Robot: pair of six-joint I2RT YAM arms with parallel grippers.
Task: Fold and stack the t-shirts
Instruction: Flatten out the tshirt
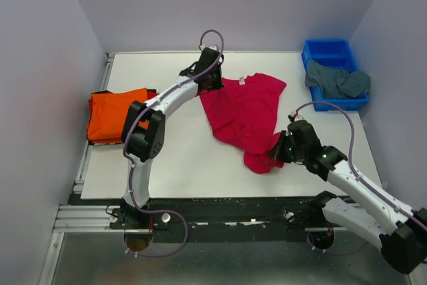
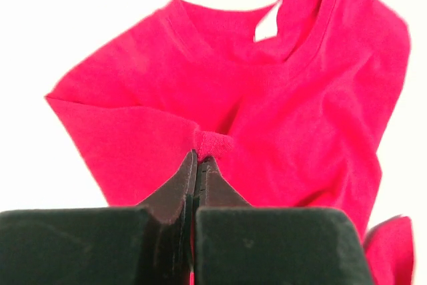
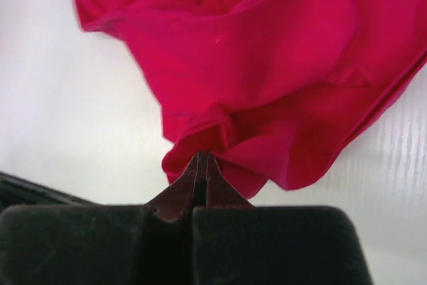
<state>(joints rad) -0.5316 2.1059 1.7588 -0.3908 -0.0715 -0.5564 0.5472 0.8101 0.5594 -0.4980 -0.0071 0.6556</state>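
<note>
left hand [image 2: 199, 158] on crimson-pink t-shirt [image 2: 300, 111] fold

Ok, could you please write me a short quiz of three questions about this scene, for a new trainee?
1. True or false: the left gripper and the right gripper are both shut on the crimson-pink t-shirt.
2. Where does the grey-teal t-shirt lie? A) under the crimson-pink t-shirt B) in the blue bin C) in the right gripper
3. What colour is the folded t-shirt at the left edge of the table?
Key: 1 true; 2 B; 3 orange.
</note>
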